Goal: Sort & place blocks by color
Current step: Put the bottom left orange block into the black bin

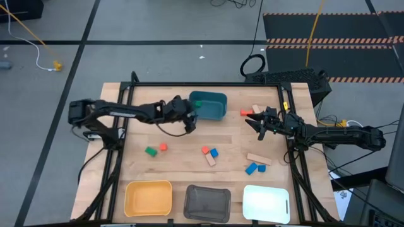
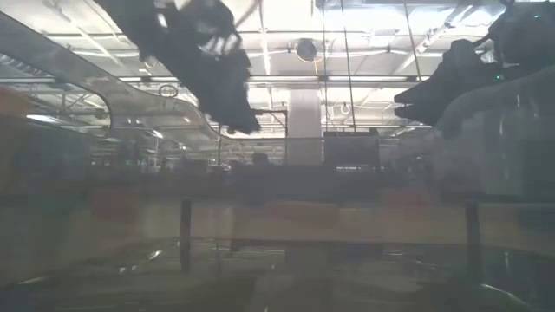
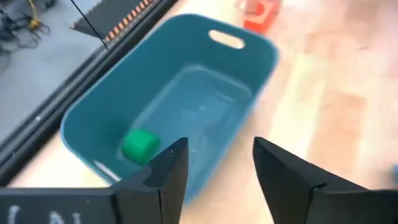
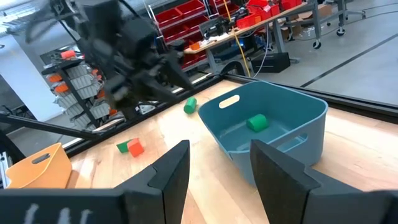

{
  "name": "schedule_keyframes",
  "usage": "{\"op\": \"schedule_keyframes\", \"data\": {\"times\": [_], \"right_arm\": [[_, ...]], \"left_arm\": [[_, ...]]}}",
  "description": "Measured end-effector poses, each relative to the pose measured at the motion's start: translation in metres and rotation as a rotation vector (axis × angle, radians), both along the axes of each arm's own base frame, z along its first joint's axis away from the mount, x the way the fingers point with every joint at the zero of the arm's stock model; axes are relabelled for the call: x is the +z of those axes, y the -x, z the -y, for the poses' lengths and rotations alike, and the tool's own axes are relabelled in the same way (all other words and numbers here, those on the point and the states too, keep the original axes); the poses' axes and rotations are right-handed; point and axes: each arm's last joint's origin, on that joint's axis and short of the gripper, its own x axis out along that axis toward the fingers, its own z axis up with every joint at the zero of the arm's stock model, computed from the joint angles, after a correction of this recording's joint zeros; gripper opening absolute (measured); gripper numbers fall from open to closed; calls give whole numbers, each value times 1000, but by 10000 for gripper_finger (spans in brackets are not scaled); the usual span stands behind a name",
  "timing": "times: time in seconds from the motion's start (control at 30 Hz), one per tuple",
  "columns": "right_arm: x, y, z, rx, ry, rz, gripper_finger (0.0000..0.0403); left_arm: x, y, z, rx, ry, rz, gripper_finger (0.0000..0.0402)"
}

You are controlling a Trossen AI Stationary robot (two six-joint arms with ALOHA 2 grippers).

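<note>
1. Table (image 1: 189, 164): light wood. Yellow tray (image 1: 148, 197), grey tray (image 1: 207, 202) and white tray (image 1: 266, 202) sit in a row along the near edge.
2. Teal tray (image 3: 186, 93): at the far side of the table, near the middle. One green block (image 3: 139, 144) lies inside it, at one end.
3. My left gripper (image 3: 214, 171): hovers just over the teal tray's rim, fingers apart, grasping nothing.
4. My right gripper (image 4: 217, 171): off to the right of the teal tray, pointing at it, fingers apart, empty.
5. Loose blocks on the table: green and red pair (image 1: 156, 149) at left centre; red, blue and tan cluster (image 1: 209, 154) mid-table; tan bar (image 1: 259, 159) with blue blocks (image 1: 255, 168) at right.
6. Red block (image 1: 246, 112) and tan block (image 1: 257, 109) lie just beside my right gripper.
7. Another green piece (image 4: 190, 105) lies on the wood left of the teal tray.
</note>
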Motion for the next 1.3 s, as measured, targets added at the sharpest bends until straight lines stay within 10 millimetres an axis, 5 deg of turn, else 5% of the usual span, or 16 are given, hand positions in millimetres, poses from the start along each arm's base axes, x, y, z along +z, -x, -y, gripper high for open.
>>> {"op": "schedule_keyframes", "data": {"times": [0.4,0.73,1.3], "right_arm": [[0,0,0,0,0,0,160],[0,0,0,0,0,0,160],[0,0,0,0,0,0,160]], "left_arm": [[1,56,67,122,127,-364,250],[-20,85,109,-171,214,-657,253],[-57,96,106,-161,135,-623,253]]}}
